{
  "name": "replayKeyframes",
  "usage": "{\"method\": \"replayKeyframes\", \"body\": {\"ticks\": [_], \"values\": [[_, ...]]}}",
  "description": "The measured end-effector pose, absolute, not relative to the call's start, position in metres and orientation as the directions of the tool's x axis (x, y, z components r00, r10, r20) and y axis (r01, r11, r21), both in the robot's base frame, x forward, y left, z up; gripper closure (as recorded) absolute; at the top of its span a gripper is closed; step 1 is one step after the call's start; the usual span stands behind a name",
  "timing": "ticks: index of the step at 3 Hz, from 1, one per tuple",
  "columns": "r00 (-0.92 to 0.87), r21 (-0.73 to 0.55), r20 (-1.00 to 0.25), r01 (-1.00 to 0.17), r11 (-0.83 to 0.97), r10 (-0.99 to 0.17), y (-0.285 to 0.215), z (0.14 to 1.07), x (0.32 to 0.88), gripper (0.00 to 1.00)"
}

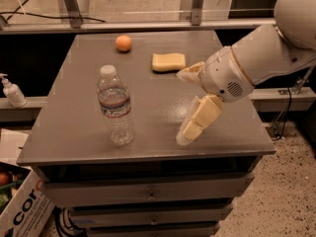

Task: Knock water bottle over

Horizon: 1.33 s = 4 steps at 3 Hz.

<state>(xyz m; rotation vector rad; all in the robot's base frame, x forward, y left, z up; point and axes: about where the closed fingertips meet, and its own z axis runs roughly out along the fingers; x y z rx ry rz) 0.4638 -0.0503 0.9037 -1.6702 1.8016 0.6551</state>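
Observation:
The water bottle [115, 105] stands upright near the front left of the grey table [74, 142]; it is clear ribbed plastic with a white cap and a label band. My gripper [181, 107] is to the bottle's right, low over the table, a short gap away and not touching it. Its two cream fingers are spread wide apart, one [190, 73] up near the sponge, the other [197, 120] angled down above the table surface. It holds nothing.
A yellow sponge [169, 61] and an orange [124, 43] lie at the back of the table. A white pump dispenser [12, 91] stands on a ledge to the left. A cardboard box [19, 206] sits on the floor at lower left. Drawers run below the table's front edge.

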Motion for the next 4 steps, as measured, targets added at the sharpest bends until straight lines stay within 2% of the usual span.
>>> {"method": "replayKeyframes", "body": {"ticks": [2, 4], "values": [[-0.014, -0.047, -0.725, -0.996, 0.070, -0.688, -0.041, 0.900, 0.464, 0.00], [0.035, -0.071, -0.832, -0.997, 0.044, -0.554, 0.004, 0.886, 0.473, 0.00]]}}
